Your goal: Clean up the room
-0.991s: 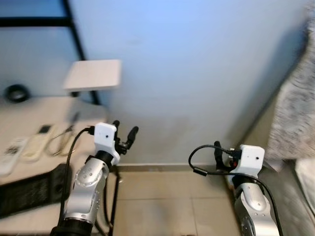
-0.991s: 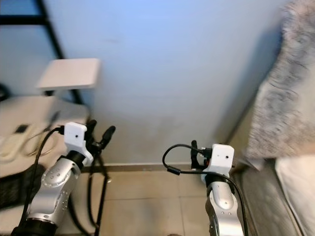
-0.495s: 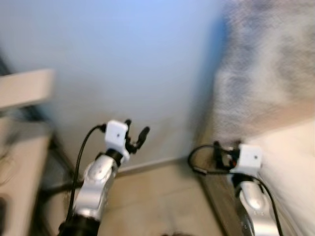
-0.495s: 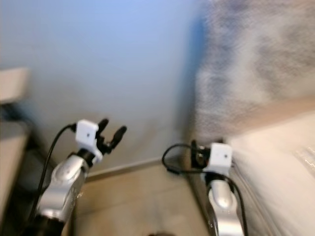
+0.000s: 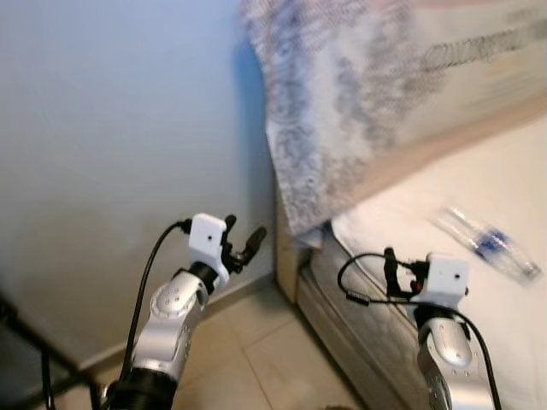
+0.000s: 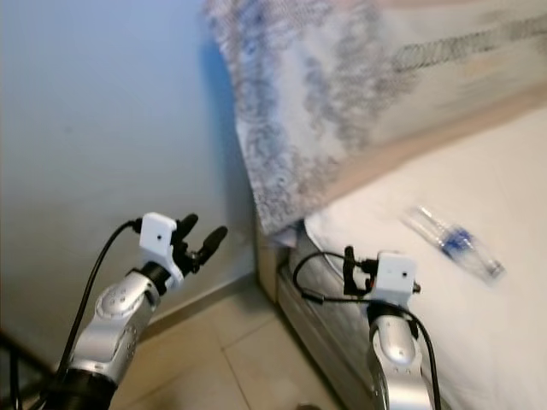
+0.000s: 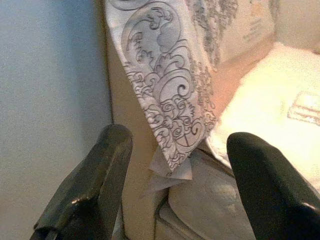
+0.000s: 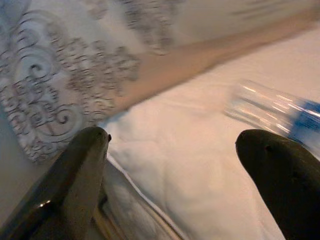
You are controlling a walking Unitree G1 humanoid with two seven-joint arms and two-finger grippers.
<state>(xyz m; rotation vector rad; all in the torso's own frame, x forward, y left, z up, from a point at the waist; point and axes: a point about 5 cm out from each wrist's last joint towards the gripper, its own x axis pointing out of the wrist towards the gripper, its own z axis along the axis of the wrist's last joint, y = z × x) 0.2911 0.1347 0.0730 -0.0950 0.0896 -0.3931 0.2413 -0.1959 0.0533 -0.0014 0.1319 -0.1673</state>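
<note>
Because the clear plastic bottle [image 5: 485,243] lying on the white bed [image 5: 513,171] at two o'clock of the wide-spread right gripper [image 8: 185,165] looks empty, light, slick and crushable, I'd clasp its mid-body gently; the left gripper [image 7: 175,165] also gapes, empty.

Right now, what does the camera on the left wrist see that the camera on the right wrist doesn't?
The left wrist view alone takes in a broad stretch of the blue wall. The right wrist view alone gives a close look at the clear plastic bottle with a blue label, lying on the bed. Both share the patterned cloth and the white bed sheet, seen between open black fingers.
</note>
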